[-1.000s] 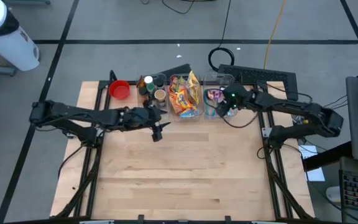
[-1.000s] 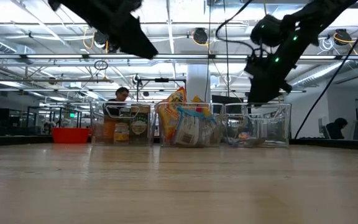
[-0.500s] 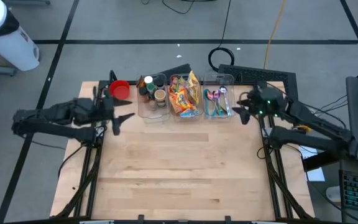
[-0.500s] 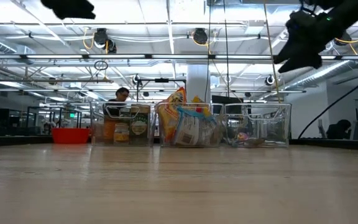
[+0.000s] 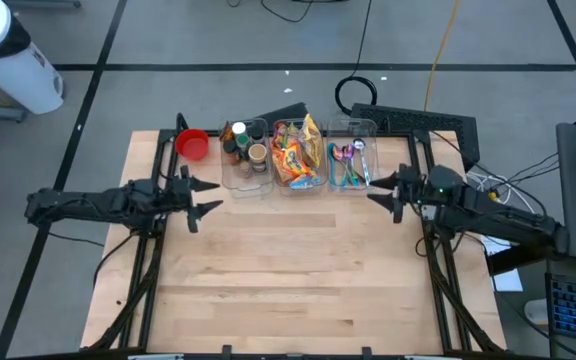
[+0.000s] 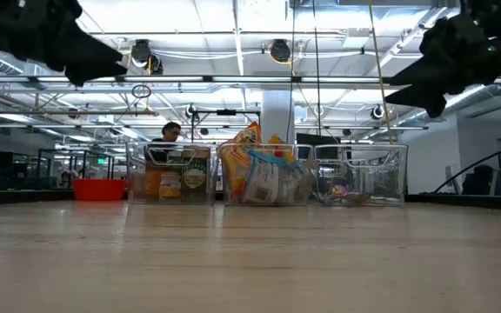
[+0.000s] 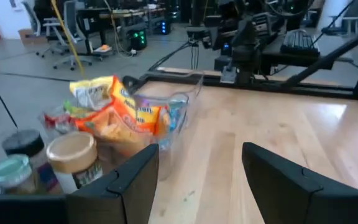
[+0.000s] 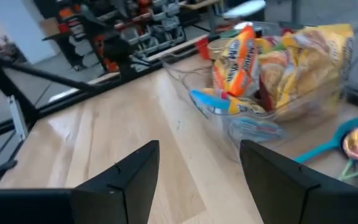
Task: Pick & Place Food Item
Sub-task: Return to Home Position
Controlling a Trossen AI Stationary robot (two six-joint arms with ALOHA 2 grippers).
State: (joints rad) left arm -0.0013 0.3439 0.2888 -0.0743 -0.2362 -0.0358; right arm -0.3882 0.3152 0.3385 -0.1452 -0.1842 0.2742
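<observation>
**A:** From above, where do the claws sit relative to the food?

**B:** The left gripper (image 5: 204, 198) is off the near-left corner of the left bin (image 5: 246, 187). The right gripper (image 5: 381, 194) is off the near-right corner of the right bin (image 5: 352, 122) and looks the closer of the two to its bin. Both point inward along the row, which runs side to side across the far part of the table (image 5: 288, 270). Pulling home, I'd judge, means drawing outward and away from that row.

**A:** And the goods?

**B:** All binned. There are seasoning bottles (image 5: 244, 146) on the left and orange and yellow noodle packs (image 5: 297, 155) heaped in the middle bin (image 5: 300, 188). Spoons (image 5: 348, 160) lie lengthwise on the right. A red bowl (image 5: 192, 144) stands outside, beside the left bin.

**A:** The low view?

**B:** Both arms hang high at the upper corners, well above the bin rims. The packs poke over their bin's top.

**A:** Left wrist view?

**B:** Its own fingers (image 7: 126, 186) are spread wide with nothing between them. A brown-capped bottle (image 7: 73, 158) and the crumpled packs lie ahead to one side, with bare wood straight in front.

**A:** Right wrist?

**B:** It's the same: fingers (image 8: 120, 180) parted and empty. The packs fill their clear bin, and a blue-handled spoon (image 8: 347, 144) lies nearer the camera.
</observation>
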